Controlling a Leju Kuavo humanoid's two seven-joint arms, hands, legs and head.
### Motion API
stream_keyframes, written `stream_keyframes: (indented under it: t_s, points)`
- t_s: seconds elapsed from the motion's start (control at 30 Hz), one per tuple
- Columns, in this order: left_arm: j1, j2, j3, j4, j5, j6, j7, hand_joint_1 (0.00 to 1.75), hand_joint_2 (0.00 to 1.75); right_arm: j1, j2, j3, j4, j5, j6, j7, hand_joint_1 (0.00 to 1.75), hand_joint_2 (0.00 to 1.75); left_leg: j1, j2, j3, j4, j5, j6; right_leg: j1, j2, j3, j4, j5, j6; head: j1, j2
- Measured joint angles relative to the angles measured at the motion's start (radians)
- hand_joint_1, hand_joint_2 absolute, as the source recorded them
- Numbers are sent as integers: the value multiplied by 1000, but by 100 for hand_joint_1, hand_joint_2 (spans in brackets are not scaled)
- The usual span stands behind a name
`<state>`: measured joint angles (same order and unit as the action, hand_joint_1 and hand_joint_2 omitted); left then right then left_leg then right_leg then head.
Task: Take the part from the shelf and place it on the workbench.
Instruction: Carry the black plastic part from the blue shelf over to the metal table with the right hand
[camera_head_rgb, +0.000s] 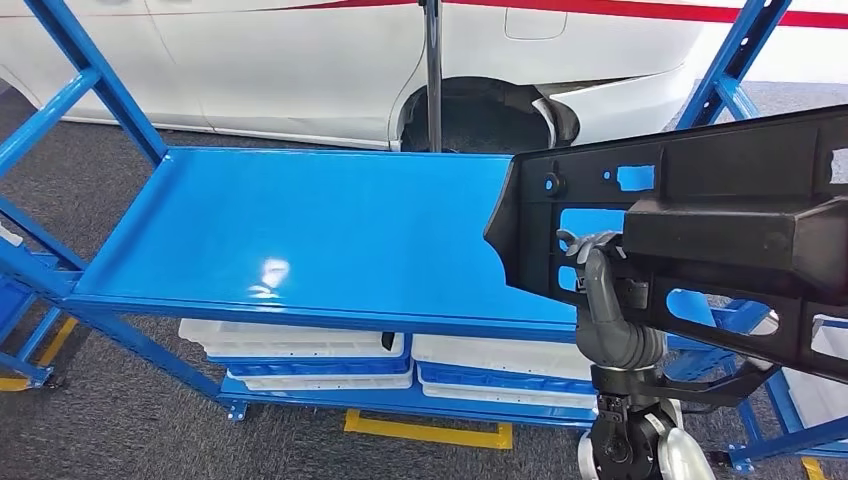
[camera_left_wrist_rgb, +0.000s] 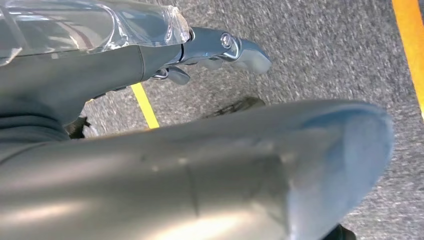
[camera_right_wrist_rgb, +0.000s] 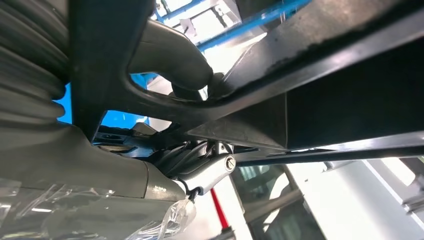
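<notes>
Holding the big black part (camera_head_rgb: 700, 230) at the right of the head frame, the right hand (camera_head_rgb: 592, 262) has its fingers wrapped through one of its cutouts, so the piece hangs raised over the right end of the blue shelf (camera_head_rgb: 300, 225). Left hand (camera_left_wrist_rgb: 220, 50) is down by the grey carpet (camera_left_wrist_rgb: 325, 55), fingers open with nothing in them, white car (camera_head_rgb: 300, 60) along the top edge

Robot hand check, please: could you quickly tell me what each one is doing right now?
Left robot hand: holds nothing; open.
Right robot hand: holding the black part.
</notes>
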<state>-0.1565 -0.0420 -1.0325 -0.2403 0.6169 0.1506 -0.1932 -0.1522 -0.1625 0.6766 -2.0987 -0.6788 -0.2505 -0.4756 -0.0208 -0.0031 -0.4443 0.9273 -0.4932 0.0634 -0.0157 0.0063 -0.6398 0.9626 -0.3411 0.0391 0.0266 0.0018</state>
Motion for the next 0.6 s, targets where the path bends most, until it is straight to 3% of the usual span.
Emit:
stream_keyframes:
  t_s: [0.07, 0.1, 0.2, 0.23, 0.27, 0.3, 0.33, 0.4, 0.43, 0.47, 0.53, 0.6]
  points:
    - [0, 0, -5, 0, -8, -1, 1, 0, 0, 0, -2, -1, 1, 11, 4, 0, 175, 175, 5, 2, -13, -11, 24, -1, 1, 0, -10, 2, -6, 11, -1, 0]
    - [1, 0, -7, 0, -13, 0, 2, 0, 0, 0, -3, -1, 1, 20, 5, 2, 175, 175, 9, 3, -22, -17, 38, 2, 2, 0, -21, 24, -35, 15, 0, 0]
    - [1, 0, -14, 0, -35, 1, 2, 0, 0, 1, -5, -2, 2, 42, 6, 8, 175, 175, 12, 2, -58, -20, 67, 8, 3, -1, -76, 211, -176, 23, 2, 0]
    - [2, 0, -17, 0, -44, 1, 2, 0, 0, 1, -6, -2, 4, 47, 6, 10, 175, 175, 12, 1, -69, -20, 75, 8, 3, -1, -86, 271, -194, 24, 2, 0]
    - [3, 0, -21, 0, -53, 2, 2, 0, 0, 2, -6, -2, 5, 51, 6, 11, 175, 175, 12, -1, -79, -19, 83, 7, 4, -1, -80, 298, -189, 25, 3, 0]
    - [3, 0, -25, 0, -60, 4, 2, 0, 0, 2, -6, -2, 6, 54, 6, 13, 175, 175, 11, -5, -87, -18, 90, 5, 4, 0, -54, 282, -168, 23, 3, 0]
    - [3, 0, -30, 0, -67, 7, 2, 0, 0, 3, -7, -2, 6, 57, 6, 15, 175, 175, 11, -11, -93, -17, 95, 3, 5, 5, -8, 227, -142, 19, 3, 0]
    - [2, -1, -37, -1, -75, 14, 2, 0, 0, 4, -7, -2, 7, 62, 6, 16, 175, 175, 9, -23, -101, -15, 105, -2, 5, 32, 107, 60, -121, 6, 2, 0]
    - [1, -1, -40, -1, -78, 16, 2, 0, 0, 4, -8, -1, 7, 63, 6, 17, 175, 175, 9, -29, -104, -14, 109, -6, 5, 43, 147, -1, -124, 1, 2, 0]
    - [0, -2, -42, -2, -80, 17, 2, 0, 0, 4, -8, -1, 7, 64, 6, 18, 175, 175, 9, -35, -106, -13, 114, -11, 6, 49, 169, -37, -130, -3, 1, 0]
    - [0, -1, -47, -2, -82, 18, 3, 0, 0, 5, -8, -1, 7, 65, 6, 18, 175, 175, 9, -50, -113, -10, 120, -21, 5, 34, 174, -49, -129, -9, 0, 0]
    - [3, 0, -54, -2, -83, 17, 4, 0, 0, 6, -9, -1, 8, 65, 6, 18, 175, 175, 8, -46, -133, 26, 97, -33, -3, 14, 172, -53, -123, -20, -4, 0]
